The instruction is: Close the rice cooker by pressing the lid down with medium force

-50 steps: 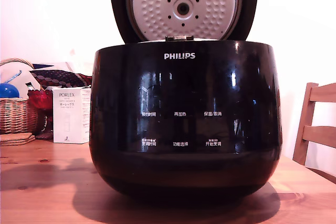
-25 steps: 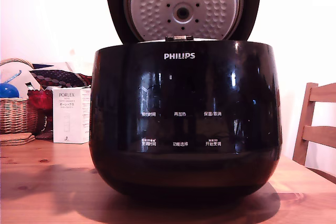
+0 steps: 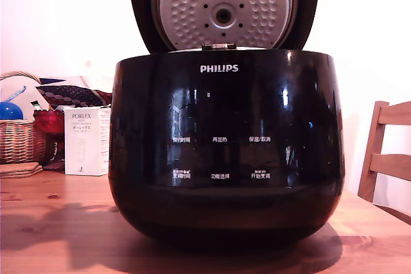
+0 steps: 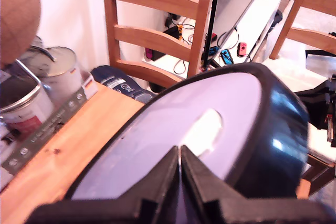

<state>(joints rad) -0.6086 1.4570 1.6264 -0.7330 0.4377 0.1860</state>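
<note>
Glossy black dominates the exterior view: going from that view's left, one wicker basket [image 3: 19, 136], one white carton [image 3: 87, 140], then the one rice cooker [image 3: 225, 152] filling the centre of the wooden table [image 3: 45, 222], and one chair back [image 3: 385, 152] at the view's right. One lid [image 3: 223, 6] stands raised behind the cooker body, nearly upright, its dimpled silver underside facing the camera; closure not yet done. Wrist view: one gripper [image 4: 179, 153], fingers pressed together with nothing between them, tips close over the lid's outer shell [image 4: 210, 129]; contact probable, but the angle is too shallow to confirm. Also seen there: two wooden chairs [image 4: 152, 35] and what looks like two metal tins [image 4: 37, 87]. Risks, as judgement: the shell is smooth and curved, so the narrow closed tips could skid off sideways if the push is off-centre; pushing too near the hinge would give poor leverage and might shift the whole cooker on the table; too little force at the end could leave the latch unengaged, so that the lid springs back.
</note>
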